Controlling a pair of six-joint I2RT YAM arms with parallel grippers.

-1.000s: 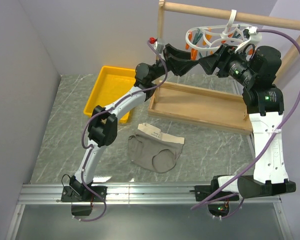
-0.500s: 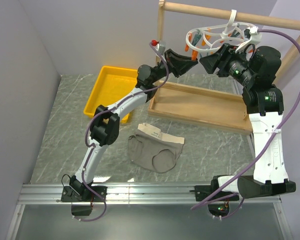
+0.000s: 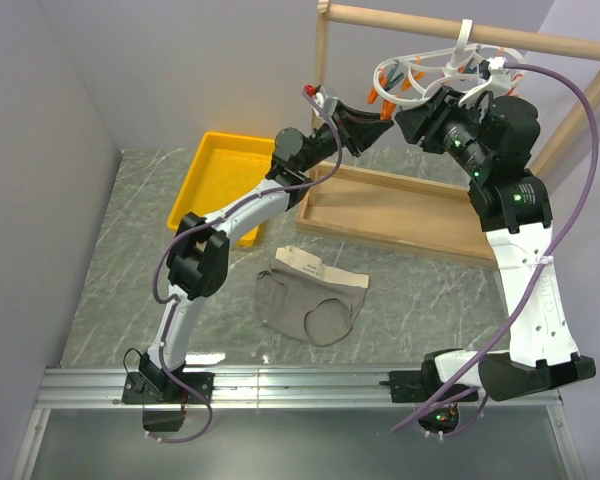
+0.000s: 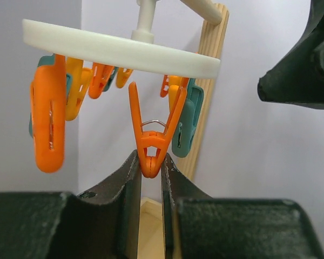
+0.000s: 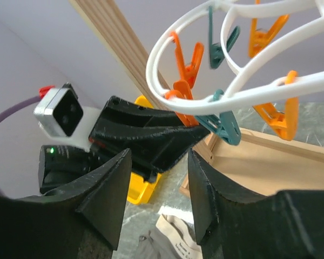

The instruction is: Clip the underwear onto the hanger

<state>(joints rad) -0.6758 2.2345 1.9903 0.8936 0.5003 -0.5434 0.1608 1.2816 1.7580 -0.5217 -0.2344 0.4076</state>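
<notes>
The grey-taupe underwear (image 3: 313, 295) with a beige waistband lies flat on the table, apart from both grippers. Its waistband also shows at the bottom of the right wrist view (image 5: 178, 245). The white oval hanger (image 3: 430, 70) hangs by its hook from the wooden rail, with orange and teal clothespins under its ring (image 4: 119, 51). My left gripper (image 3: 372, 118) is raised to the hanger, and its jaws (image 4: 151, 164) are shut on the lower tip of one orange clothespin (image 4: 151, 135). My right gripper (image 5: 157, 156) is open and empty, just below and beside the ring (image 5: 227, 91), facing the left gripper.
The wooden rack frame has a top rail (image 3: 460, 25), a left post (image 3: 322, 70) and a flat base tray (image 3: 400, 210) under the hanger. A yellow bin (image 3: 220, 180) stands at the back left. Grey walls close in the back and left.
My left gripper has come down slightly at the hanger, where it now pinches an orange clothespin. My right gripper has shifted slightly left by the ring.
</notes>
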